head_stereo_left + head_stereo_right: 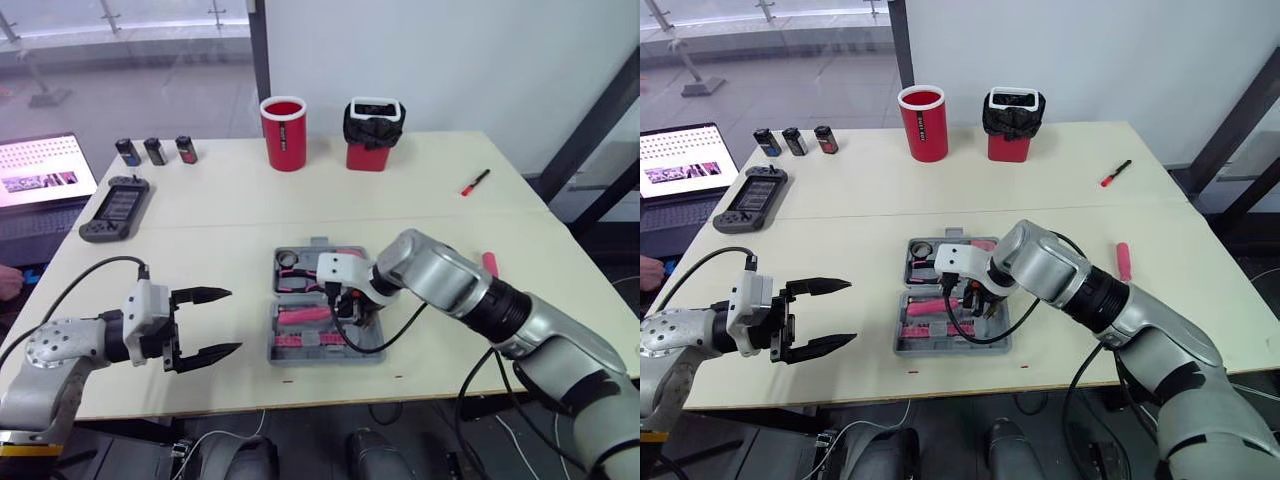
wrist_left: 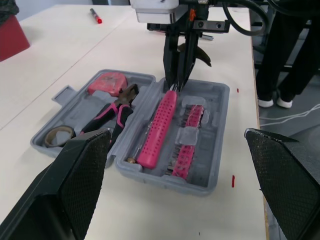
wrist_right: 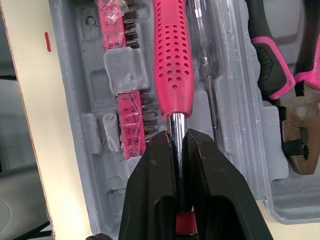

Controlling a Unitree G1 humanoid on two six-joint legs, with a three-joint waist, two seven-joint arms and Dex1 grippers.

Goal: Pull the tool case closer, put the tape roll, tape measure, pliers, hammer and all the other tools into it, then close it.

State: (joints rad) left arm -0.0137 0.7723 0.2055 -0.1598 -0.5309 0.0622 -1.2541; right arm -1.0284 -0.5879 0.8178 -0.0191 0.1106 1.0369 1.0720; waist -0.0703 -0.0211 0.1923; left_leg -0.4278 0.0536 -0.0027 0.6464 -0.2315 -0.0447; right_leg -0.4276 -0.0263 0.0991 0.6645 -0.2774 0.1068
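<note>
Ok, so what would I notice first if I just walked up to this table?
Probably the open grey tool case near the front edge of the table. The right gripper is clamped on the shiny metal shaft of a pink-handled tool lying in the case. The left gripper hangs wide open over the bare tabletop to the case's left.

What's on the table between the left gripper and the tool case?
Nothing. In the left eye view, bare table lies between the open left gripper and the tool case.
</note>
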